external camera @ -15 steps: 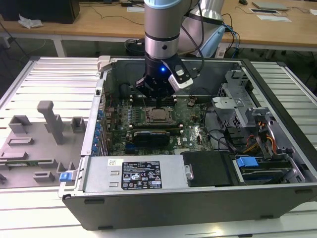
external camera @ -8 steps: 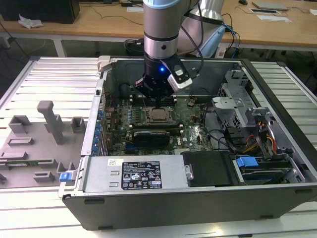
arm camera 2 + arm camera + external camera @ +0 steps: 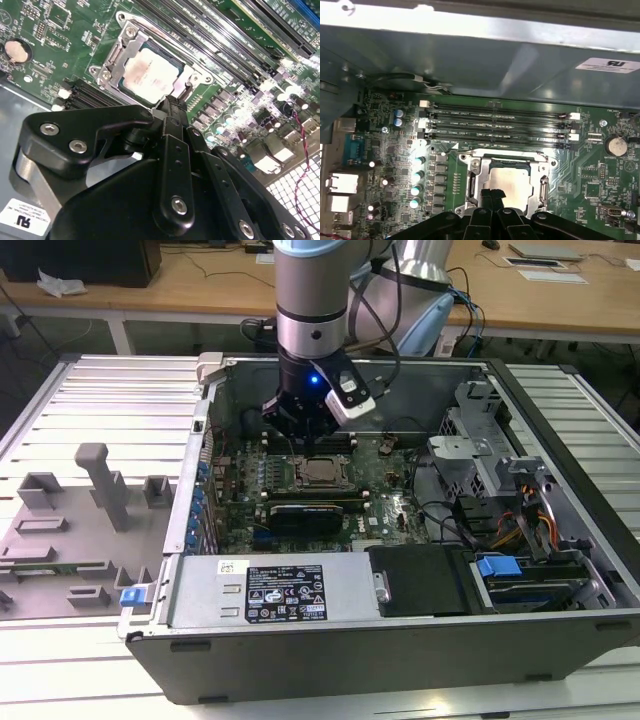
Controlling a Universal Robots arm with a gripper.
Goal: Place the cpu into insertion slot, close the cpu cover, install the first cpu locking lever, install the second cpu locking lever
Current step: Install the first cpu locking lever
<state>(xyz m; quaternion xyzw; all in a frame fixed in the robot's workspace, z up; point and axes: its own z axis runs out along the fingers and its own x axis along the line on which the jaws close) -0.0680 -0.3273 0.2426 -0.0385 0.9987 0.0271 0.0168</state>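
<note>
1. The cpu (image 3: 150,75) is sitting in the insertion slot (image 3: 322,473) on the motherboard (image 3: 60,30), silver top facing up. It looks flat and square in there, so I'd call that step done.
2. The cpu cover (image 3: 117,62) looks folded down around the chip, with the metal top showing through its window. That's how it pins the chip's edges against the pins.
3. The tool (image 3: 172,107) hangs right over the left side of the socket, fingertips pinched together with nothing between them. Clenched like that it makes a narrow poker, which I'd guess suits pushing a thin lever better than grabbing one.
4. I can't tell from these angles whether either locking lever is hooked.
5. In the exterior view the arm reaches straight down into the open computer case (image 3: 400,640), which lies on its side on the slatted bench (image 3: 90,390) so the board faces up.
</note>
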